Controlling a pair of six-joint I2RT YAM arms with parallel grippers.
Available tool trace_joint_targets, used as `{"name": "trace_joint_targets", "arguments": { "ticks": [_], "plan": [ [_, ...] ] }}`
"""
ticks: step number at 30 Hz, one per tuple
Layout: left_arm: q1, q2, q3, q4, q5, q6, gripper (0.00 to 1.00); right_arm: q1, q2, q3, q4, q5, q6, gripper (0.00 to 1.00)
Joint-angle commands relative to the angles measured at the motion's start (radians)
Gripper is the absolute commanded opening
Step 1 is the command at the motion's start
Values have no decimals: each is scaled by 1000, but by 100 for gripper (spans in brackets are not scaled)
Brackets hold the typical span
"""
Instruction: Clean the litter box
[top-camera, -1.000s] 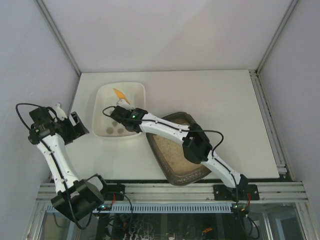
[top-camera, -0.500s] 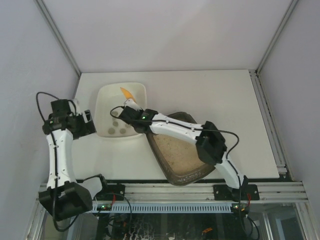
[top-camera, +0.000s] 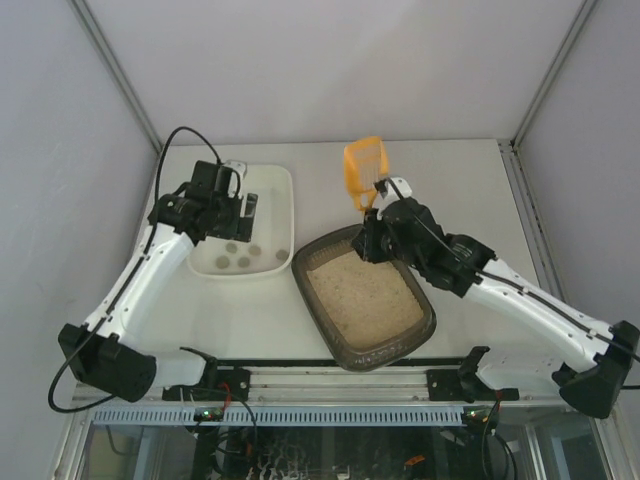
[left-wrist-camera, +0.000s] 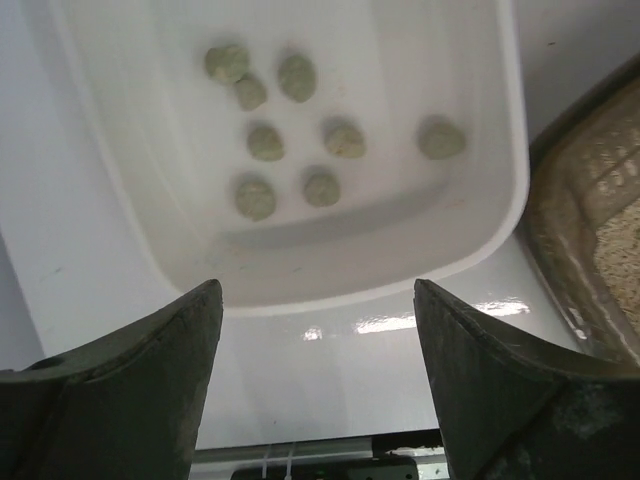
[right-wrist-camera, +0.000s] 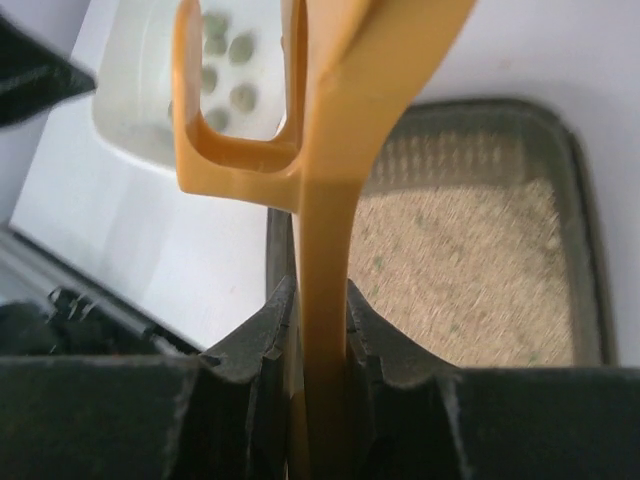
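Note:
The litter box (top-camera: 427, 322) is a dark tray of pale sandy litter at the table's front centre. It also shows in the right wrist view (right-wrist-camera: 592, 240) and at the right edge of the left wrist view (left-wrist-camera: 585, 235). My right gripper (top-camera: 374, 222) (right-wrist-camera: 322, 300) is shut on the handle of the yellow slotted scoop (top-camera: 362, 168) (right-wrist-camera: 335, 180) and holds it upright above the box's far edge. My left gripper (top-camera: 246, 206) (left-wrist-camera: 317, 300) is open and empty, hovering over the white tray (top-camera: 283, 185) (left-wrist-camera: 508, 170), which holds several greenish clumps (top-camera: 236, 259) (left-wrist-camera: 300, 150).
The white tray stands just left of the litter box, almost touching it. Enclosure walls (top-camera: 90, 150) close in the left, back and right. A metal rail (top-camera: 330, 380) runs along the front edge. Bare table surface (top-camera: 450, 180) lies behind the box.
My right arm has pulled back from the white tray and lifted the scoop upright over the litter box's far edge. My left arm has swung in from the left to over the white tray.

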Motion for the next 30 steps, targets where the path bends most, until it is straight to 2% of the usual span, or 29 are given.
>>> {"name": "trace_joint_targets", "arguments": {
  "ticks": [1, 6, 9, 11, 13, 17, 25, 30],
  "plan": [
    [-69, 98, 96, -17, 155, 51, 81, 12, -101, -114, -53, -137, 135, 0],
    [-324, 190, 57, 25, -69, -11, 84, -14, -295, -314, -49, -181, 230, 0],
    [-394, 277, 120, -22, -117, -139, 86, -39, -380, -416, -6, -220, 278, 0],
    [-417, 343, 196, -67, -146, -229, 86, -62, -410, -460, 16, -256, 302, 0],
    [-426, 392, 252, -88, -106, -281, 85, -78, -408, -483, 25, -299, 312, 0],
    [-438, 431, 236, -66, -17, -344, 85, -86, -350, -485, 10, -394, 322, 0],
    [-457, 518, 209, -13, 81, -375, 82, -103, -229, -493, 24, -640, 325, 0],
    [-452, 486, 235, 2, 57, -362, 82, -127, -113, -494, -2, -738, 270, 0]
  ]
}}
